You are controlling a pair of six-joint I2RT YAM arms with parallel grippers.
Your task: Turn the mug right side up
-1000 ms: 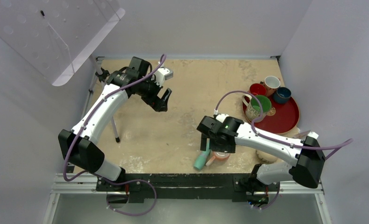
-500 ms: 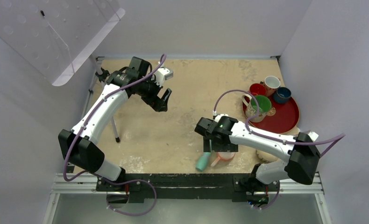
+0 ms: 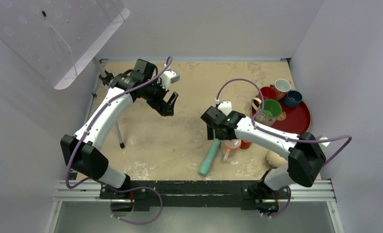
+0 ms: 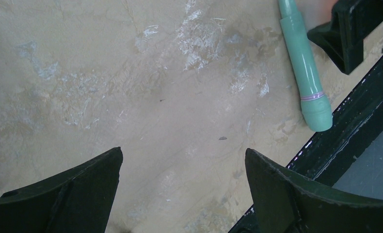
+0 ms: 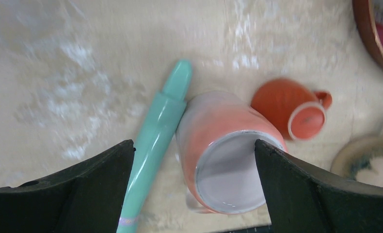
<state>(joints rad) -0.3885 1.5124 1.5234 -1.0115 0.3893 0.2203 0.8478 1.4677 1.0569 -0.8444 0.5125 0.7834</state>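
Observation:
The mug is the peach-pink cup on the table near the front, partly hidden by my right arm; its opening does not show. In the right wrist view it shows between the fingers. My right gripper is open and hovers over the mug, holding nothing. From above, one of its fingers shows at the left of the wrist. Far to the left my left gripper hangs open above bare table.
A teal tube lies beside the peach-pink cup, with a small orange cup to the right. The red tray at the back right holds a green-lined mug and three small cups. The black rail runs along the near edge.
My right arm has swung away from the near edge toward the table's middle, uncovering more of the teal tube and the small orange cup. The left arm has not moved.

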